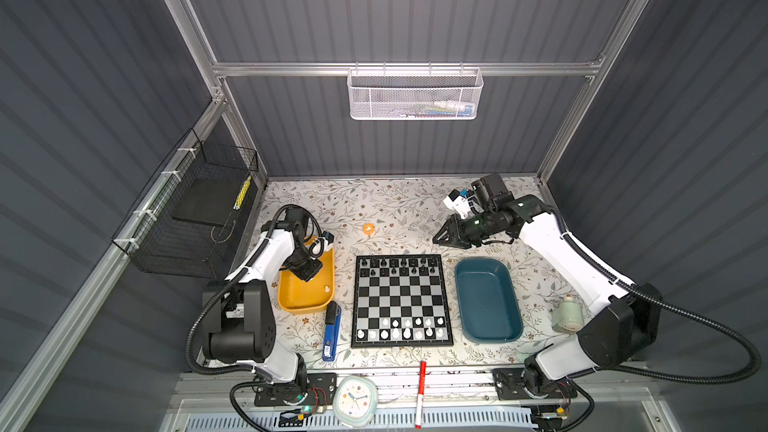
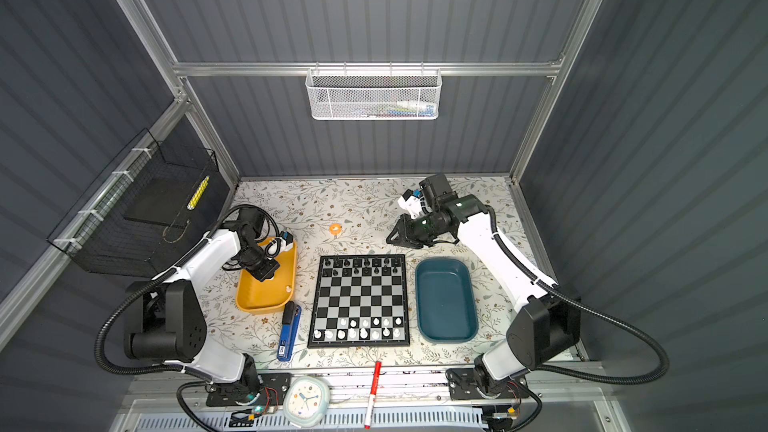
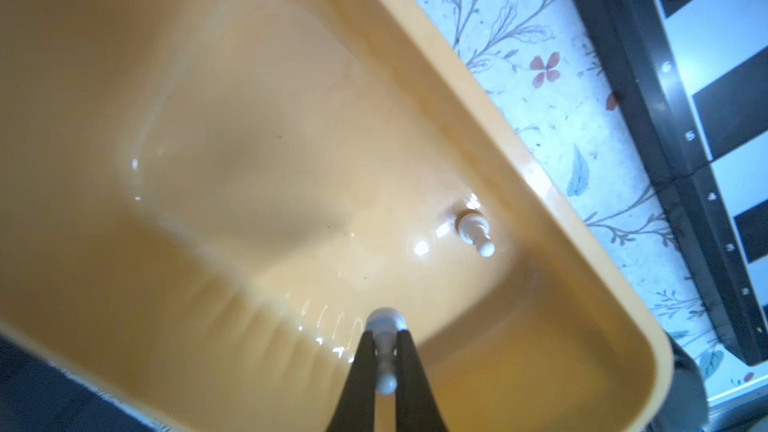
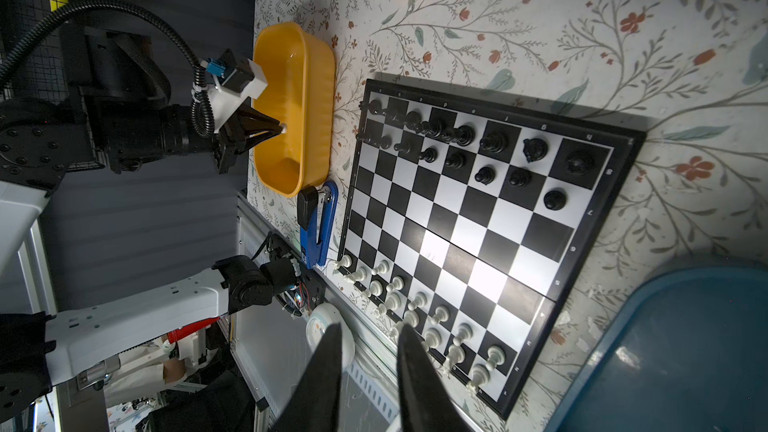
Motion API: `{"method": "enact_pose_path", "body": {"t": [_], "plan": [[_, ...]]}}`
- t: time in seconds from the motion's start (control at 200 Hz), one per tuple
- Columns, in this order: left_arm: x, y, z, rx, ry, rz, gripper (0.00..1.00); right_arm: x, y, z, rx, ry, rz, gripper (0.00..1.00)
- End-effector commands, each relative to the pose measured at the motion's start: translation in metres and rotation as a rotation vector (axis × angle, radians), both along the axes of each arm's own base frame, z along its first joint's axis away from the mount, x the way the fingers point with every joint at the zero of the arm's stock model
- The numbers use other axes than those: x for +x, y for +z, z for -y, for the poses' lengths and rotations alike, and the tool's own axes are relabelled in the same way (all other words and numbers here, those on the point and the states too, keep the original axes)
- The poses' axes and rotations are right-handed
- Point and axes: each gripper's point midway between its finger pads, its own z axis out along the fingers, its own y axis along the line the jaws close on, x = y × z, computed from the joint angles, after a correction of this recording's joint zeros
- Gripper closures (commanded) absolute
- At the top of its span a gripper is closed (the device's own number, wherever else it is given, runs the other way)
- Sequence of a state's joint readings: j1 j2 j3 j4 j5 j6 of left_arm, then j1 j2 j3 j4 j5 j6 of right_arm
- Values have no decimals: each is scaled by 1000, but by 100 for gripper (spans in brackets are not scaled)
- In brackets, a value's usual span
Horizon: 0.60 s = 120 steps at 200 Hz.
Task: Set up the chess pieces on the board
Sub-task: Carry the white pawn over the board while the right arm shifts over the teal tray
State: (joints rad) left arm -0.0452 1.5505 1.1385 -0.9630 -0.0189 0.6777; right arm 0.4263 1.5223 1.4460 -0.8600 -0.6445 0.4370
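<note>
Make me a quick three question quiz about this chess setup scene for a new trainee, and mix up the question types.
1. What is the left gripper shut on?
A) a black pawn
B) a white pawn
C) nothing

2. True or false: the right gripper is carrying a chess piece.

3. Short answer: which tray has a loose white pawn in it?

Key
1. B.
2. False. Its jaws stand apart with nothing between them.
3. The yellow tray.
</note>
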Motion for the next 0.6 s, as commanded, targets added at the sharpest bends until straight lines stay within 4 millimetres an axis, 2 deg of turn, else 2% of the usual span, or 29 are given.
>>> {"method": "enact_pose_path", "body": {"t": [0.0, 0.33, 0.595], "plan": [[-7, 24, 5, -21, -30, -3, 95, 1, 9, -6, 26, 31, 24, 73], [-11, 46, 14, -31, -94, 27, 95, -3, 4, -3, 25, 26, 23, 73], [-18, 62, 41, -35, -202, 61, 94, -7, 7, -2, 29, 26, 36, 73]]}}
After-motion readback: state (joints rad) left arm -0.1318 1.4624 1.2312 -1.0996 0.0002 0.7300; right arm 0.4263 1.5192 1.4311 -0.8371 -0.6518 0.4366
